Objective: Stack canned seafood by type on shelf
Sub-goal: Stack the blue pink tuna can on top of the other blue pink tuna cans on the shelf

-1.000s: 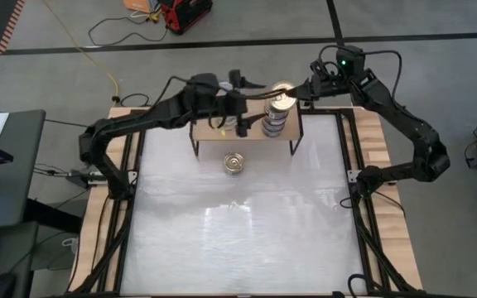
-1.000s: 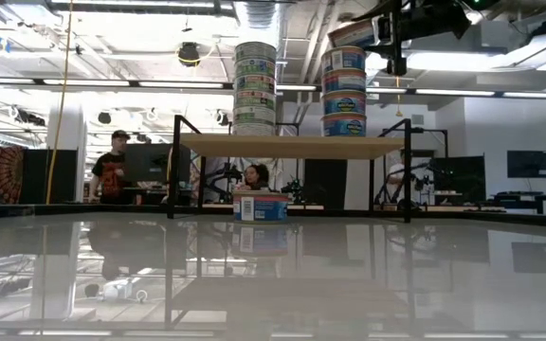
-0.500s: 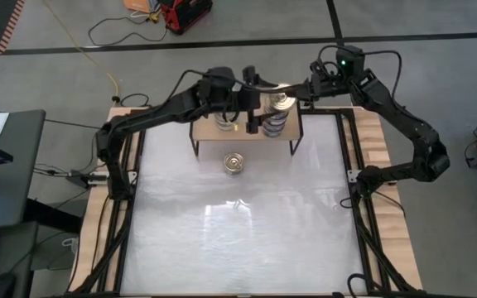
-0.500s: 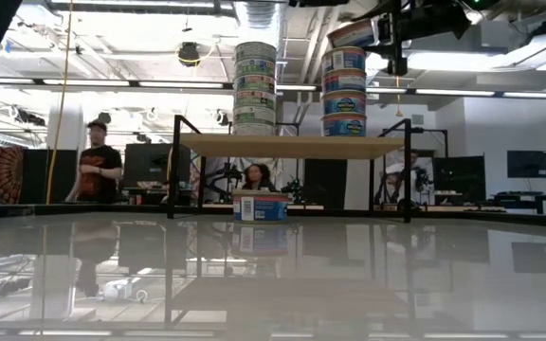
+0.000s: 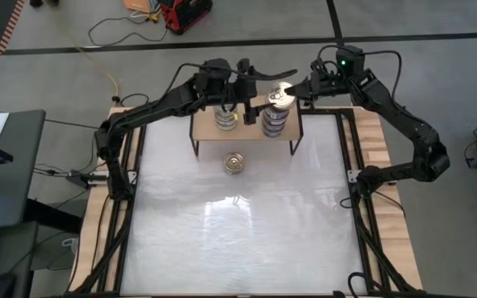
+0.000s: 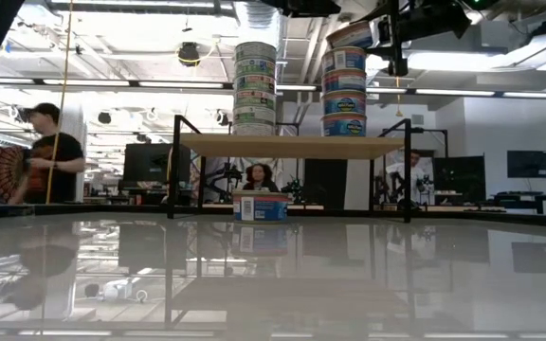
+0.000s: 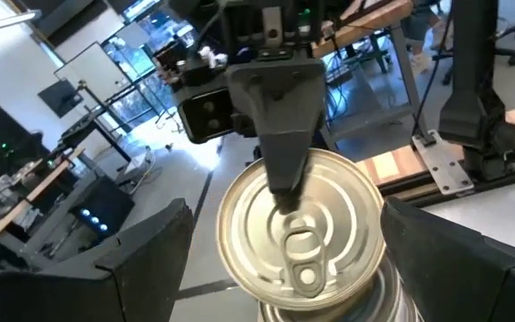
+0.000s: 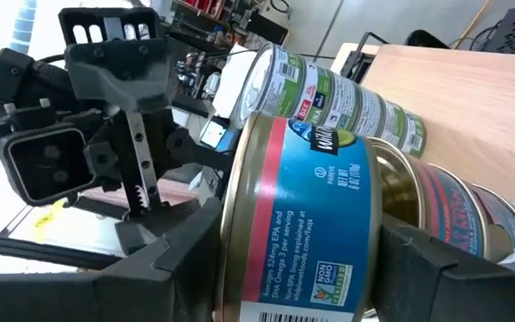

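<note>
The shelf (image 5: 247, 137) stands at the table's far side and carries two stacks of tins. The left stack (image 6: 255, 87) is several silver-lidded tins high. The right stack (image 6: 343, 95) is four blue-labelled tins high, under the held one. At its top my right gripper (image 5: 293, 89) is shut on a gold-lidded tin (image 7: 298, 237). My left gripper (image 5: 259, 93) is open and level, with one finger on either side of that tin, and touches nothing. One more tin (image 5: 234, 161) stands on the table in front of the shelf. My right gripper pinches the top tin between its two fingers. One finger lies across the gold lid (image 7: 286, 192) as far as its middle; the other is at the base, hidden by the tin. The fingers come about level from the far right. The tin (image 6: 349, 34) sits tilted at the stack's top; whether it rests there I cannot tell.
The white tabletop (image 5: 238, 240) spreads out in front of the shelf inside a black frame. Beyond the table, people (image 6: 45, 156) are in the room. The shelf's black legs (image 6: 173, 170) stand at its corners.
My left gripper has gone toward the table's far edge and to the right, from in front of the left stack to the gold-lidded tin at the top of the right stack, staying open. A person in the room has walked to the left.
</note>
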